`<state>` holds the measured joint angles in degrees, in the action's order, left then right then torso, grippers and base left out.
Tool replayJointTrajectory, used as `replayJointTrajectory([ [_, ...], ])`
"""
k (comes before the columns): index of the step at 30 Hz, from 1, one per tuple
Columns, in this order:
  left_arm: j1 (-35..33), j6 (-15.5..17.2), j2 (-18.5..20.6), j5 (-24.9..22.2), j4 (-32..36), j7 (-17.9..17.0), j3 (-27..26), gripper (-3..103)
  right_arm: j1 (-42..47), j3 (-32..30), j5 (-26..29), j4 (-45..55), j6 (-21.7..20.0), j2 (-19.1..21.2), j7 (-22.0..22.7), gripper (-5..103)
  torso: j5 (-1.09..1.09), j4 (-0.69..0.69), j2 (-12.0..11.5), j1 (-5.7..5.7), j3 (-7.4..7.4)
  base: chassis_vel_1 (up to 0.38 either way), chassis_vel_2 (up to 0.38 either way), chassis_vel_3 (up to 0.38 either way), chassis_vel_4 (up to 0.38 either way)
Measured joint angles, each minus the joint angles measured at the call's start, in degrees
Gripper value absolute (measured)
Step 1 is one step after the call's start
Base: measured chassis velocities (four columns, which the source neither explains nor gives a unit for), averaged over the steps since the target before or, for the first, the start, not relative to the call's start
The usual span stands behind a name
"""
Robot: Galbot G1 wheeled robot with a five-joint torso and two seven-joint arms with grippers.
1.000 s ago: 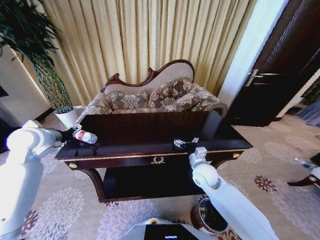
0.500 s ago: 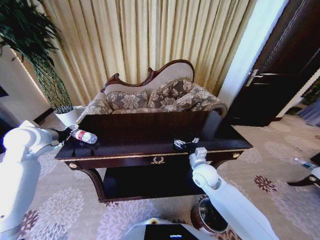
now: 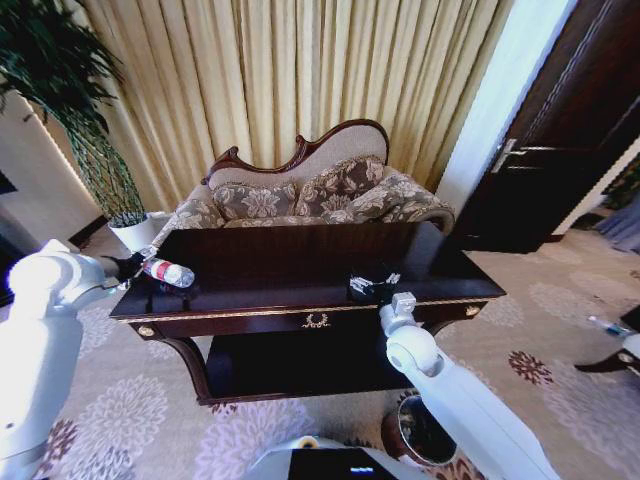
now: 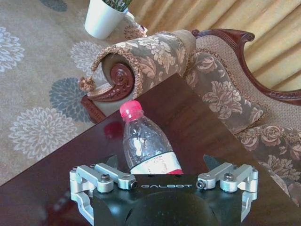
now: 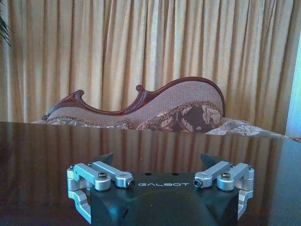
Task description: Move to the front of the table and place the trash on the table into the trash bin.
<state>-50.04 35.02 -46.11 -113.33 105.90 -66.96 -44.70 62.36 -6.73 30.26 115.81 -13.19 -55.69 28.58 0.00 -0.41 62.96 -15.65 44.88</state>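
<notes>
The trash I see is a clear plastic bottle (image 3: pixel 168 271) with a red cap and red label, lying on its side at the left end of the dark glossy table (image 3: pixel 300 262). In the left wrist view the bottle (image 4: pixel 146 146) lies between the spread fingers of my left gripper (image 4: pixel 161 162), which is open around its label end. My left gripper (image 3: pixel 145 267) sits at the table's left edge. My right gripper (image 3: pixel 372 287) hovers open over the front middle of the table, with nothing between its fingers (image 5: pixel 106 159). The trash bin (image 3: pixel 405 435) stands on the carpet at the lower right, partly behind my right arm.
A patterned sofa (image 3: pixel 310 195) stands right behind the table before gold curtains. A white plant pot (image 3: pixel 135 232) sits on the floor at the far left. A dark door (image 3: pixel 570 130) is at the right. Carpet lies open on both sides of the table.
My left arm's elbow has shifted slightly. The bottle and my right gripper stay almost where they were.
</notes>
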Motion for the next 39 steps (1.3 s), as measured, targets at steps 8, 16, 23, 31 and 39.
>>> replayJointTrajectory([
  [8,0.1,0.0,-0.8,1.0,-0.6,0.3,0.5,100,-0.4,-0.4,0.3,-0.2,0.0,0.5,0.0,100,0.00,0.00,0.0,0.00,0.00,0.000,0.000,0.000,0.000],
  [16,0.3,0.0,-0.8,1.3,-1.1,0.9,0.8,100,-0.6,-0.3,0.4,-0.4,0.0,0.3,0.0,100,0.00,0.00,0.0,0.00,0.00,0.000,0.000,0.000,0.000],
  [23,0.2,0.0,-0.7,1.7,-1.9,1.7,0.7,100,-0.8,-0.2,0.4,-0.6,0.0,0.1,-0.1,100,0.00,0.01,0.0,0.00,0.00,0.000,0.000,0.000,0.000],
  [31,0.3,-0.4,-1.0,1.7,-1.8,2.1,0.8,87,-1.0,-0.1,0.8,-0.8,0.6,0.2,-0.5,100,0.00,0.00,0.0,0.00,0.00,0.000,0.000,0.000,0.000],
  [39,-0.3,-0.5,-1.1,1.6,-1.3,2.4,0.6,55,-1.0,-0.7,1.6,-0.7,2.1,0.5,-1.1,100,0.01,0.00,0.0,0.00,0.00,0.000,0.000,0.000,0.000],
])
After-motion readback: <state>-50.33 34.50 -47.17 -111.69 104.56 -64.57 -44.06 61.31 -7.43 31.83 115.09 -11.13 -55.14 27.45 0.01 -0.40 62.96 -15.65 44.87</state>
